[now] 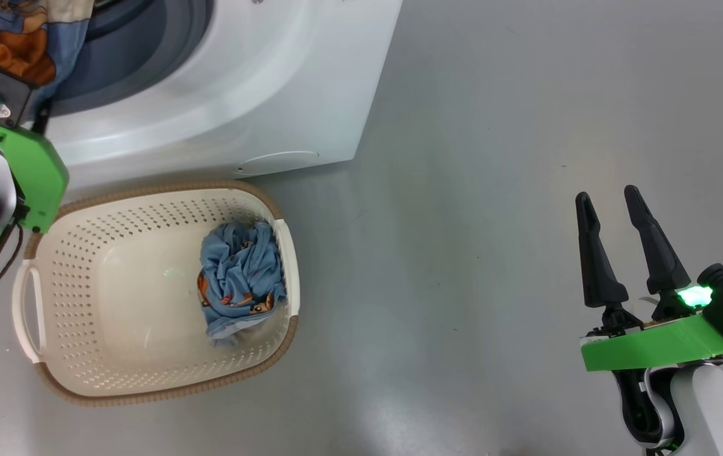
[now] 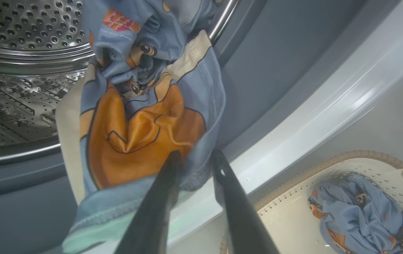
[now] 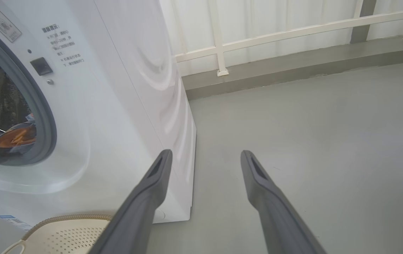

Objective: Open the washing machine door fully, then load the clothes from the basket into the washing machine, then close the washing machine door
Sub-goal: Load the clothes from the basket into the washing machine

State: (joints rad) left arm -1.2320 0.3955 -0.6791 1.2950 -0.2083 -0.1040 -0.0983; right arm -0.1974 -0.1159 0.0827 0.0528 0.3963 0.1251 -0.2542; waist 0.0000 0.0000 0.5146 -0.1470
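One washing machine [image 1: 241, 82] fills the 11 o'clock corner of the head view, with one cream basket [image 1: 114, 285] on the grey floor [image 1: 494, 190] at 8 o'clock, just in front of it. Two pieces of light blue printed clothing are in sight. The first garment [image 2: 141, 134], with a large orange patch and cream trim, hangs over the grey gasket [image 2: 258, 70] at the mouth of the steel drum [image 2: 18, 35]. The second garment [image 1: 241, 278] lies crumpled against the basket's 3 o'clock wall. Of the two tools, the left tool [image 2: 196, 155] is at the drum mouth with its fingers partly apart. One fingertip touches the hanging cloth and a fold sits between the tips, but I cannot tell whether it grips the cloth. The right tool [image 1: 607, 194], at 4 o'clock in the head view, is spread wide above bare floor, holding and touching nothing.
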